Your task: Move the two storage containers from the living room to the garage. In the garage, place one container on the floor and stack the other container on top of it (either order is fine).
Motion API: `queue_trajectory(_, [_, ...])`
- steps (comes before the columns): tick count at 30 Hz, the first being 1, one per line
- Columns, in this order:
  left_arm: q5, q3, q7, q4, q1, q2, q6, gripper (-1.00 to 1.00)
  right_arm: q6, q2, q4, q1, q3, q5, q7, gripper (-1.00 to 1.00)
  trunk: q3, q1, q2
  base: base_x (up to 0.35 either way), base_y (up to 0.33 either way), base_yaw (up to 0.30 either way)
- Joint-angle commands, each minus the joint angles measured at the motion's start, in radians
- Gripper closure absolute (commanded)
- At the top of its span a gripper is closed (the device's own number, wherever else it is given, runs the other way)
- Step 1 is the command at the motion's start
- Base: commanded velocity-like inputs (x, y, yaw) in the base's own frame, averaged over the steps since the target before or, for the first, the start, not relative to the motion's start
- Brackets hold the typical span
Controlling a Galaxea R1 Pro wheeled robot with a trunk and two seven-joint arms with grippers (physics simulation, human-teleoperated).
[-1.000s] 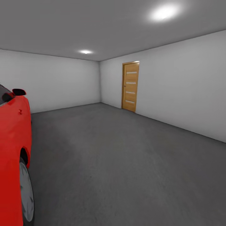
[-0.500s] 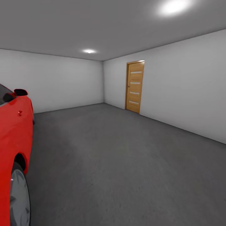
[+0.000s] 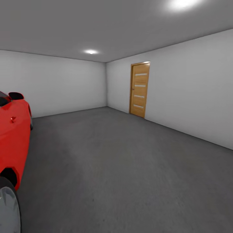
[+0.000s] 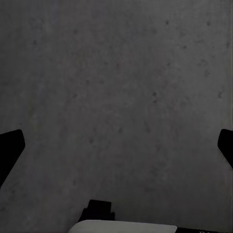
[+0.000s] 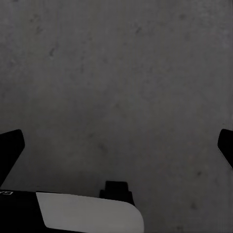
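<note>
Garage [image 3: 181, 90] walls in pale grey are seen from the head view, with the dark grey floor [image 3: 123, 168] spread wide in front. A red car [image 3: 13, 142] is parked at the left edge, and one of its wheels [image 3: 8, 210] is cut by the lower corner. A wooden door [image 3: 139, 89] with four small light panels is set in the right wall, near the far corner, and it is closed. Two ceiling lamps [image 3: 91, 51] are lit.

In the left wrist view, the left gripper [image 4: 116, 145] is held over the speckled floor [image 4: 121, 82]; its dark fingertips [image 4: 9, 145] are seen far apart at both edges, so it is spread wide and nothing is gripped. In the right wrist view, the right gripper [image 5: 116, 145] is found the same way, fingertips [image 5: 10, 145] wide apart over bare concrete [image 5: 116, 73], with nothing between them.
</note>
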Motion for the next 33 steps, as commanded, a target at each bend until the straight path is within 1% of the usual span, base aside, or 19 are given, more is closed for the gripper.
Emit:
queue_trajectory(1, [0.000, 0.003, 0.001, -0.003, 0.000, -0.001, -0.002, -1.00, -0.003, 0.000, 0.001, -0.001, 0.000, 0.007, 0.001, -1.00, -0.001, 0.001, 0.000, 0.327, 0.000, 0.000])
queue_trajectory(12, [0.002, 0.003, 0.000, -0.007, 0.000, -0.003, -0.001, -1.00, -0.003, 0.000, 0.001, -0.001, 0.001, 0.007, 0.001, -1.00, -0.001, 0.001, 0.000, 0.327, 0.000, 0.000])
queue_trajectory(15, [0.001, 0.003, 0.001, -0.025, 0.000, -0.001, -0.001, -1.00, -0.003, 0.000, 0.001, -0.001, 0.001, 0.006, 0.003, -1.00, -0.001, 0.001, 0.000, 0.327, 0.000, 0.000])
queue_trajectory(20, [0.000, 0.003, 0.002, -0.030, 0.000, -0.001, -0.003, -1.00, -0.003, 0.000, 0.001, -0.001, 0.003, 0.005, 0.005, -1.00, -0.001, 0.001, 0.000, 0.328, 0.000, 0.000])
queue_trajectory(33, [-0.001, 0.003, 0.003, -0.036, 0.000, 0.001, -0.007, -1.00, -0.003, 0.000, 0.001, -0.001, 0.002, 0.005, 0.006, -1.00, -0.013, 0.001, 0.000, 0.328, 0.000, 0.000])
